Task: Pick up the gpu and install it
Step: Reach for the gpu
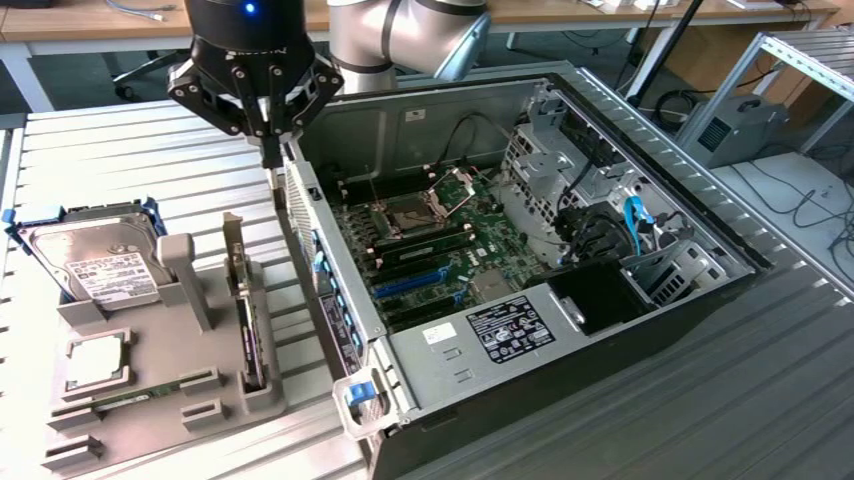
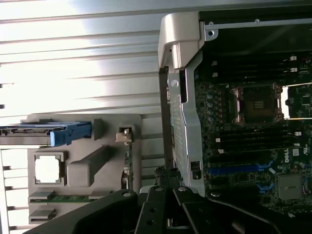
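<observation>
The gpu (image 1: 246, 315) stands on edge in a slot of the grey holder (image 1: 160, 380), its silver end bracket pointing up at the far end. In the wrist view the gpu (image 2: 128, 168) is a thin strip next to the holder's upright block. My gripper (image 1: 274, 155) hangs shut with nothing in it, above the table and close to the open computer case's near wall (image 1: 310, 250), a little beyond the gpu's bracket end. From the wrist camera the gripper (image 2: 166, 183) sits over that same wall. Blue card slots (image 1: 407, 285) lie on the motherboard inside the case.
The holder also carries a silver hard drive (image 1: 100, 265) in a blue frame, a square chip (image 1: 94, 362) and a memory stick (image 1: 140, 392). Cables and drive cages (image 1: 627, 230) fill the case's far side. The ribbed metal table (image 1: 120, 170) surrounds everything.
</observation>
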Controlling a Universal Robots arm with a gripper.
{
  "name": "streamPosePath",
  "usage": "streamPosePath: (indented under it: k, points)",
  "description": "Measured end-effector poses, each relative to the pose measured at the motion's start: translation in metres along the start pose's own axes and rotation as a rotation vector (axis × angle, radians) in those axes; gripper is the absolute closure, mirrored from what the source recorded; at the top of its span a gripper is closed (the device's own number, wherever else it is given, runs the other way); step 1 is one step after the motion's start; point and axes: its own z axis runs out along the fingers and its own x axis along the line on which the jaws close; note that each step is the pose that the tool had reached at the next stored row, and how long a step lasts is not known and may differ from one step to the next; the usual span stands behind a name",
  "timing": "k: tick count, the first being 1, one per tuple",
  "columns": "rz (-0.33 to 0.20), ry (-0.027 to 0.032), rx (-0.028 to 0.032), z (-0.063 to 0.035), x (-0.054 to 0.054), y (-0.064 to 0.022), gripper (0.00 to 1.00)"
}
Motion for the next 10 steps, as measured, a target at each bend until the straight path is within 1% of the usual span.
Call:
streamPosePath:
  k: [10]
  points:
    - [0.0, -0.0001, -0.0001, 0.0, 0.0028, -0.0002, 0.89]
